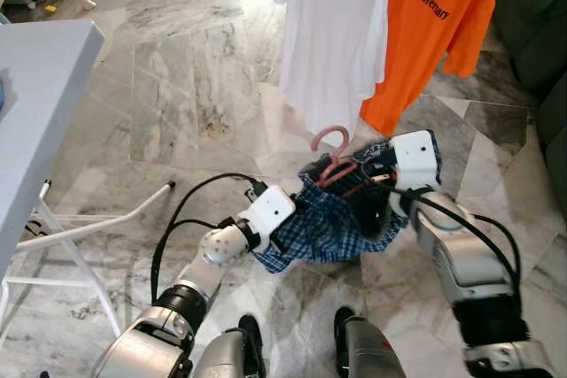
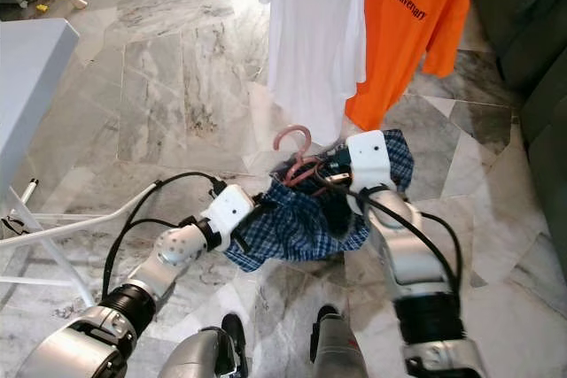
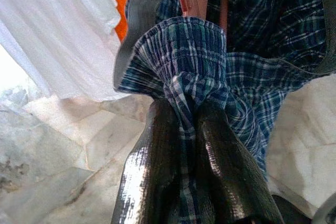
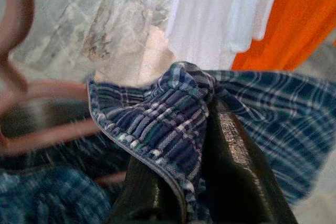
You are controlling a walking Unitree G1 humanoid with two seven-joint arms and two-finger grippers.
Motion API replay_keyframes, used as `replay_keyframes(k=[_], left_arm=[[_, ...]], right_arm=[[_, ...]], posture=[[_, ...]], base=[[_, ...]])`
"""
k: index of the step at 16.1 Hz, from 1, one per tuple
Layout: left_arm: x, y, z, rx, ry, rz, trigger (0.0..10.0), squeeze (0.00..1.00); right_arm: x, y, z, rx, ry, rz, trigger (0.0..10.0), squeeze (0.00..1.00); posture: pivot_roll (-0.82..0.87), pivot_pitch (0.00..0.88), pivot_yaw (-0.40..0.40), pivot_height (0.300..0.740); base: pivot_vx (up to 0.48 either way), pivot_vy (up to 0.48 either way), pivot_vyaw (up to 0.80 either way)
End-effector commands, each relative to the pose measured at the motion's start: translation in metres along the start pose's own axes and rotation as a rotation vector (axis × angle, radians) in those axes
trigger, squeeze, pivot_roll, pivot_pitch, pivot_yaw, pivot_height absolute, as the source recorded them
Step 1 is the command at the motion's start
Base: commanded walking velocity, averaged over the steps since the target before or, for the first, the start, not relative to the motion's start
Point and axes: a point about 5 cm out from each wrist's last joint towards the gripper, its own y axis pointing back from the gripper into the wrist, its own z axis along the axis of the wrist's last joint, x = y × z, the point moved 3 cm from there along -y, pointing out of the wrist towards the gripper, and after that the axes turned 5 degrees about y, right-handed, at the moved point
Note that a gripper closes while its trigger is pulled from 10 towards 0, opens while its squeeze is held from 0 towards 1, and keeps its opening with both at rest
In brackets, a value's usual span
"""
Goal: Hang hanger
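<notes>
A blue plaid garment (image 1: pixel 341 219) is held up above the marble floor between my two arms, with a pink hanger (image 1: pixel 332 152) inside its open waist, the hook pointing up. My left gripper (image 3: pixel 194 129) is shut on the garment's elastic edge, the cloth bunched between its black fingers (image 3: pixel 157 166). My right gripper (image 4: pixel 202 129) is shut on another part of the same edge, with the hanger's (image 4: pixel 31 124) pink bars blurred beside it. A white T-shirt (image 1: pixel 332 37) and an orange T-shirt (image 1: pixel 438 28) hang just beyond.
A grey table (image 1: pixel 35 86) with white folding legs (image 1: pixel 84 227) stands at my left. Dark sofa cushions (image 1: pixel 540 33) line the right side. My feet (image 1: pixel 354 343) show at the bottom, on the open marble floor (image 1: pixel 177 86).
</notes>
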Motion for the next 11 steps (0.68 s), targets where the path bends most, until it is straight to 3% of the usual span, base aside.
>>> replay_keyframes(k=[1, 2, 5, 8, 11], left_arm=[[0.003, 0.002, -0.001, -0.002, 0.002, 0.017, 0.0, 0.00], [0.005, 0.002, -0.001, -0.006, -0.004, 0.018, 0.0, 0.00], [0.012, 0.005, 0.003, -0.022, -0.020, 0.006, 0.0, 0.00], [0.014, 0.007, 0.005, -0.028, -0.053, -0.025, 0.0, 0.00], [0.013, 0.009, 0.003, -0.021, -0.059, -0.053, 0.0, 0.00]], right_arm=[[0.006, 0.002, 0.002, -0.022, 0.035, 0.017, 10.0, 1.00], [0.004, 0.004, 0.004, -0.042, 0.115, 0.015, 10.0, 1.00], [-0.003, 0.014, 0.008, -0.063, 0.002, 0.105, 10.0, 1.00], [0.009, 0.027, 0.017, -0.132, 0.123, 0.255, 10.0, 1.00], [0.010, 0.035, 0.027, -0.196, 0.162, 0.308, 10.0, 1.00]], posture=[[-0.20, 0.266, 0.070, 0.740], [-0.21, 0.265, 0.070, 0.740], [-0.21, 0.264, 0.069, 0.740], [-0.22, 0.264, 0.069, 0.740], [-0.22, 0.264, 0.070, 0.740]], base=[[0.000, 0.000, 0.00], [0.000, 0.000, 0.00], [0.000, 0.000, 0.00], [0.000, 0.000, 0.00], [0.000, 0.000, 0.00]])
